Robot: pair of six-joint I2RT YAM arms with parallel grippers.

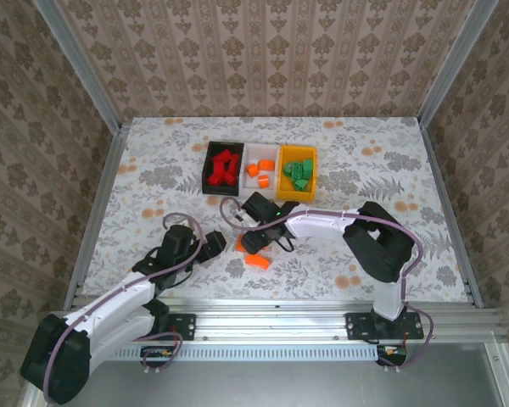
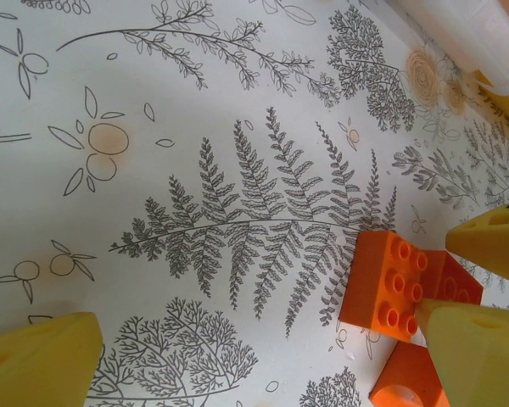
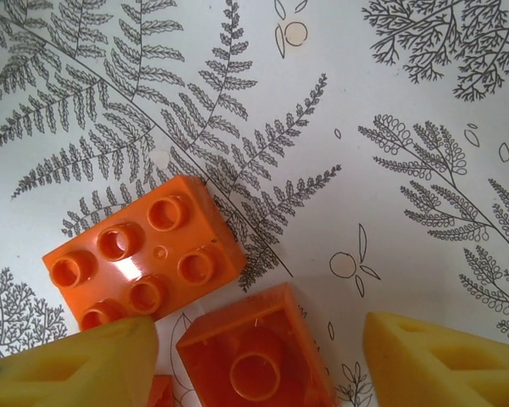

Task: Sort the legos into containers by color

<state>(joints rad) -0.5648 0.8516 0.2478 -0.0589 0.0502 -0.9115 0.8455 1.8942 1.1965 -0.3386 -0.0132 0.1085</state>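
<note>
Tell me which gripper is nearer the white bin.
Right. The right gripper hovers on the near side of the white bin, over loose orange bricks. The left gripper sits farther off, to the near-left, on the near side of the black bin.

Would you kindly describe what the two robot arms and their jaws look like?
The left arm and right arm both have white link shells with black joints. Greyish-purple cables loop along each. Their jaws are yellow and wedge-shaped.
</note>
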